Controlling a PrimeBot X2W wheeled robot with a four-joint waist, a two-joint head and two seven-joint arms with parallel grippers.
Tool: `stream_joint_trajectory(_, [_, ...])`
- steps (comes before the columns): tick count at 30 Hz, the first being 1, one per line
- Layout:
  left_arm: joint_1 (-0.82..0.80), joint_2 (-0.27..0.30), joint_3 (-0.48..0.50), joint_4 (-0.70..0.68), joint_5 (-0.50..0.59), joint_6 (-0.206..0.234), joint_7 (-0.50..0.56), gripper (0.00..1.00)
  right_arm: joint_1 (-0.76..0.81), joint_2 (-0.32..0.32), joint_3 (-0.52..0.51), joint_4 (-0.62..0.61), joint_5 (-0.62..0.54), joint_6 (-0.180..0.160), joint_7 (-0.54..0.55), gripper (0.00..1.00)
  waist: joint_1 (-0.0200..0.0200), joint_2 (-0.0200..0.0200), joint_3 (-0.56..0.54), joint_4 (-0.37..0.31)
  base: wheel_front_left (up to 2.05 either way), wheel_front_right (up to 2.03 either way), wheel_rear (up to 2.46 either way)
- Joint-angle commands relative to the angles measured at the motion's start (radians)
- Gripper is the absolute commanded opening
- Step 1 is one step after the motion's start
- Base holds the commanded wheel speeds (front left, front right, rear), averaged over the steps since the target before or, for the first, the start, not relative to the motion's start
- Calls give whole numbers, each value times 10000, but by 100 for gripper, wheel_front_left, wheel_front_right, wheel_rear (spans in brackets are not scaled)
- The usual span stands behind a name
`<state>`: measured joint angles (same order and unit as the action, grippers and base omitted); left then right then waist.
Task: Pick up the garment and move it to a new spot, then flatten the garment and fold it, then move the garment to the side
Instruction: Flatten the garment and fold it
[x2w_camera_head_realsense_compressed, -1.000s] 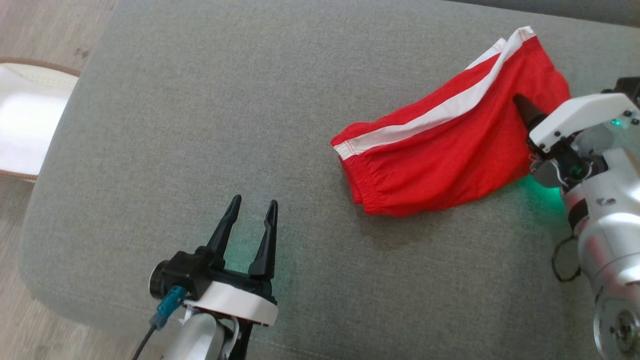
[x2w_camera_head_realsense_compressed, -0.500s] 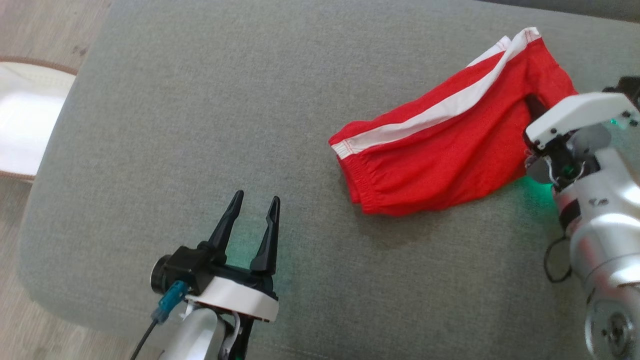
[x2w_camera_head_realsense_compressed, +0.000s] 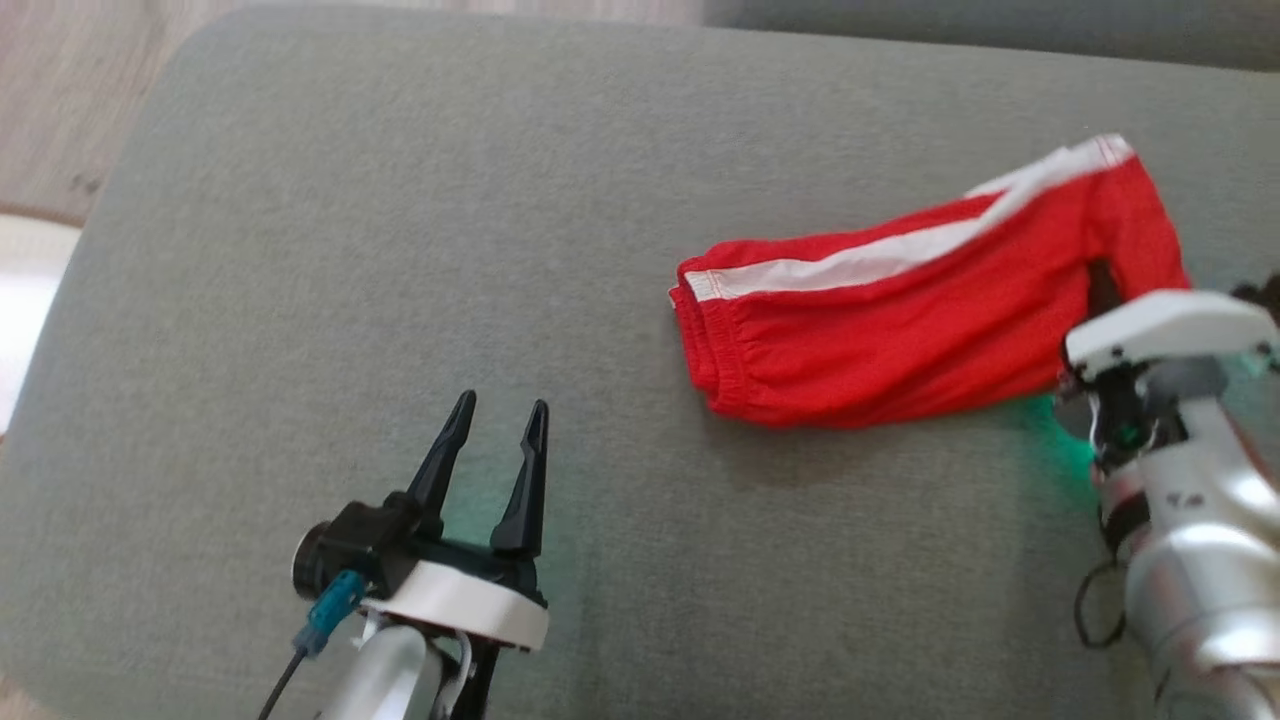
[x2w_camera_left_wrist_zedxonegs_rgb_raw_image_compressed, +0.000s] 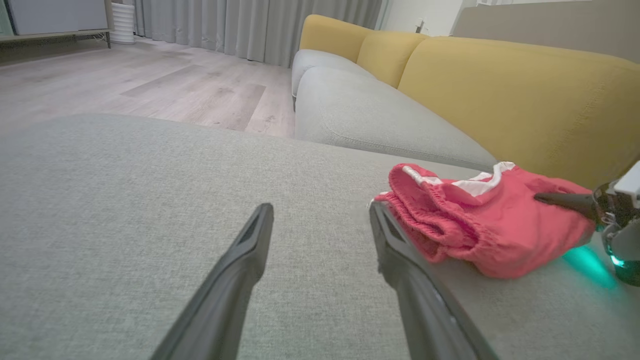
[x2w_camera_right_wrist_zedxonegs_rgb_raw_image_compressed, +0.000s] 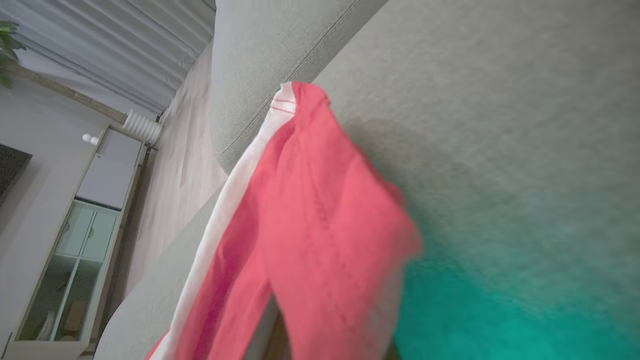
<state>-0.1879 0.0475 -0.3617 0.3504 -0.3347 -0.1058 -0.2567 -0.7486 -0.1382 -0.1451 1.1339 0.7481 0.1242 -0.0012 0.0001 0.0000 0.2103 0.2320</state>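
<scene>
Nearly level — right gripper (x2w_camera_head_realsense_compressed: 1102, 290) on garment (x2w_camera_head_realsense_compressed: 900, 330)

At 3 o'clock the tips of the right gripper (x2w_camera_head_realsense_compressed: 1100, 290) are buried in a fold of the red shorts (x2w_camera_head_realsense_compressed: 900, 335); its arm runs off the edge at 4 o'clock. In the right wrist view, the cloth's lower edge is blurred.

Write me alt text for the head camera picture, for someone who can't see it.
A pair of red shorts with a white side stripe lies on a gray sofa cushion, the right gripper shut on their right end. The left gripper hangs open at lower left, apart from them.
</scene>
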Motion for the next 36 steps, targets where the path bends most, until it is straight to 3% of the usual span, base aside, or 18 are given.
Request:
stream_joint_trajectory(1, [0, 28, 355, -251, 22, -16, -51, 100, 178, 171, 139, -333, 63, 65, -175, 0, -1, 0, -186, -220, 0, 0, 0])
stream_joint_trajectory(17, [457, 28, 573, -209, 221, -56, -51, 100, 2914, 729, -360, -2021, 312, 65, -924, 0, -1, 0, -790, -1274, 0, 0, 0])
stream_joint_trajectory(36, [614, 28, 657, -49, 492, -176, -51, 100, 3481, 877, 369, -3140, 661, 65, -1433, 0, -1, 0, -1123, -1299, 0, 0, 0])
